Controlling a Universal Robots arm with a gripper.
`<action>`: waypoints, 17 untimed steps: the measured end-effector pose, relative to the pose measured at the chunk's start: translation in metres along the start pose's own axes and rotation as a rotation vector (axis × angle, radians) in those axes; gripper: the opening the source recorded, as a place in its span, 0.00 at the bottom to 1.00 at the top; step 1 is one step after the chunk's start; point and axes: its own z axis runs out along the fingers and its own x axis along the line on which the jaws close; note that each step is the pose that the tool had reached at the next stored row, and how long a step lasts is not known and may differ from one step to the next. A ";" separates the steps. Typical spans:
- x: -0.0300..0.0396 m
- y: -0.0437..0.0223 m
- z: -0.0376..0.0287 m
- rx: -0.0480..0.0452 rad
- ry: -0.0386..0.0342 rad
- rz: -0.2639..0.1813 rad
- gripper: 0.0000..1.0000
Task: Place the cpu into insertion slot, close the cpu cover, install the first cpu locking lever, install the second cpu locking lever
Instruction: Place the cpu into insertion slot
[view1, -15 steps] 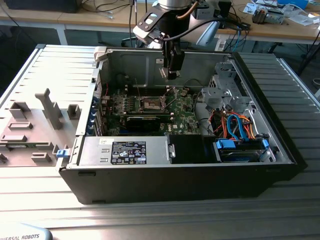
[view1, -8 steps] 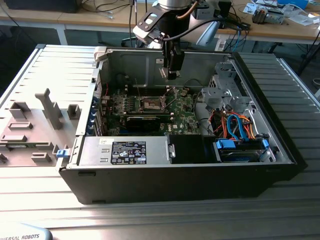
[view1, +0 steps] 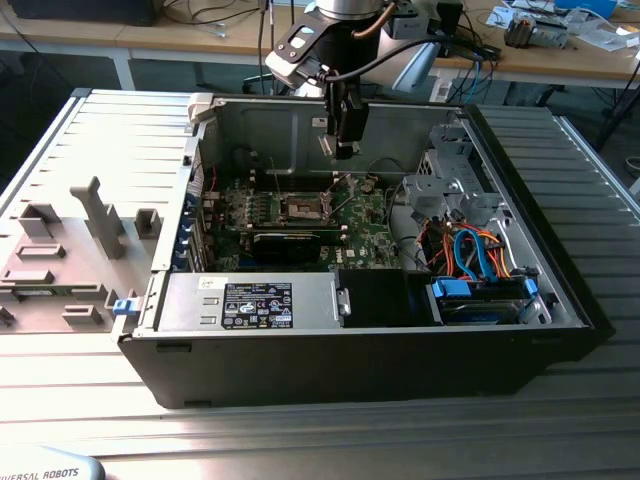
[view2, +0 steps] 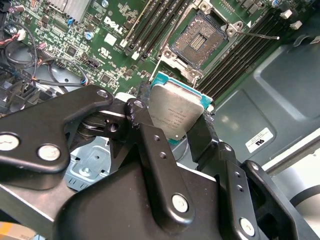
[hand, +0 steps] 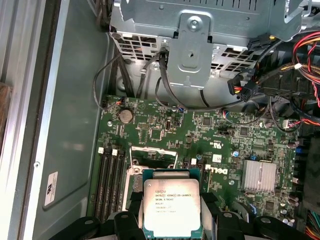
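The cpu (view2: 176, 111) is a flat square chip with a silver-grey top, and my gripper (view2: 175, 119) is shut on it by two opposite edges. In the exterior view the gripper (view1: 341, 148) hangs above the green motherboard (view1: 370, 225), a little behind the insertion slot (view1: 302, 207). The insertion slot (view2: 200, 39) lies open with its dark contact field bare, and a thin wire lever (view2: 260, 35) sticks out beside it. In the first wrist view the cpu (hand: 171, 205) covers most of the insertion slot, whose metal rim (hand: 152, 156) shows just beyond the chip.
The open black computer case (view1: 560, 300) holds a metal drive cage (view1: 450, 185), orange and blue cables (view1: 480, 255), a power supply (view1: 265, 300) and a long black card (view1: 290, 240). Memory slots (view2: 150, 25) flank the socket. A grey plate with upright holders lies at the exterior view's left.
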 end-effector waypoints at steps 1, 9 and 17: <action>0.0000 0.0000 0.0000 0.0000 -0.0001 0.001 0.54; 0.0000 0.0000 0.0000 0.0000 -0.0003 0.004 0.54; 0.0000 0.0000 0.0001 0.0000 -0.0006 0.010 0.54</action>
